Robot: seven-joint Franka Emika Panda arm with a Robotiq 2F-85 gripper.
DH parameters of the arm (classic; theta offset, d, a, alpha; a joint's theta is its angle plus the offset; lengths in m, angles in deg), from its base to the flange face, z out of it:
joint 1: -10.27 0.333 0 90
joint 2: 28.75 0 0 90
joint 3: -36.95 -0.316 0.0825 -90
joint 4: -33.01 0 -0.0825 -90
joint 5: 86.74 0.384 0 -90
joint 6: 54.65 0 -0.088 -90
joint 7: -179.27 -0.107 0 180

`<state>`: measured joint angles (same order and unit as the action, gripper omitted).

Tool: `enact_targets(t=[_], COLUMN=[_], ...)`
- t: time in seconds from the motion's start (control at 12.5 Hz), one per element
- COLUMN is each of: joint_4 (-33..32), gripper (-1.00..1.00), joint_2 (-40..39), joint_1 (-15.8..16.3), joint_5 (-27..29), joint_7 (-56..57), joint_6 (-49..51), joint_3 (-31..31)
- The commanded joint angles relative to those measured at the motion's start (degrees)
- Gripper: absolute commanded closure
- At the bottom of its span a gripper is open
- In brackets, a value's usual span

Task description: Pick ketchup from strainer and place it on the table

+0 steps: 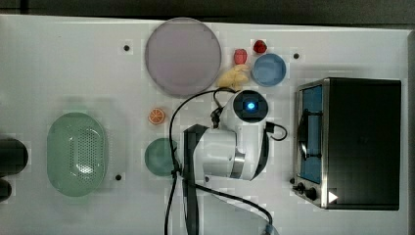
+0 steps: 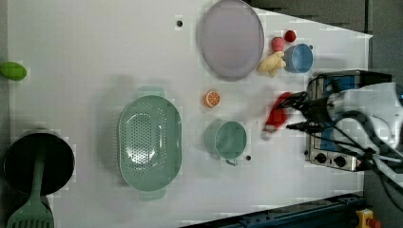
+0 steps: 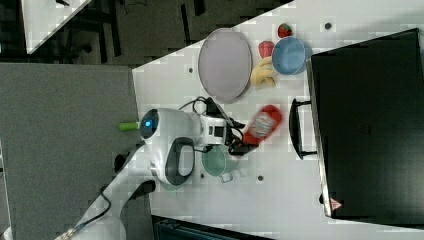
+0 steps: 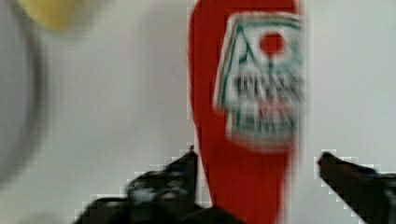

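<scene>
My arm (image 1: 222,152) reaches low over the table (image 1: 73,63) at the top view's centre — wrist bent down. The strainer (image 2: 149,142) sits lower-left in the left view. My gripper (image 4: 259,161) stands spread, released — the ketchup (image 4: 247,116) between the fingers, right one clear.

A robot lab staged as a toy kitchen: a white table (image 1: 63,58) with screw holes carries a toaster oven (image 1: 350,142), plastic strainer (image 1: 76,154), and pretend fruit, cabled arm overhead.
</scene>
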<state>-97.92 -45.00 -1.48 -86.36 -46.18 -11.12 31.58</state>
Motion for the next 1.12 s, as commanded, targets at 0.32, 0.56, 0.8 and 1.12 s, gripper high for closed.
enact_targets(t=[0.32,0.56,0.8,1.12], joint_4=[4.18,12.31,21.41,31.41], gripper=[-1.0,-1.0,-1.0,-1.0], joint_2=[9.58,13.94,15.78,15.78], joint_1=[2.1,2.25,2.37,2.23], joint_5=[0.54,0.54,0.48,0.47], joint_7=[1.99,-0.24,-0.21,-0.33], joint_6=[5.21,16.86,23.97,37.91], joint_3=[-2.35,-2.85,-4.01,-4.45])
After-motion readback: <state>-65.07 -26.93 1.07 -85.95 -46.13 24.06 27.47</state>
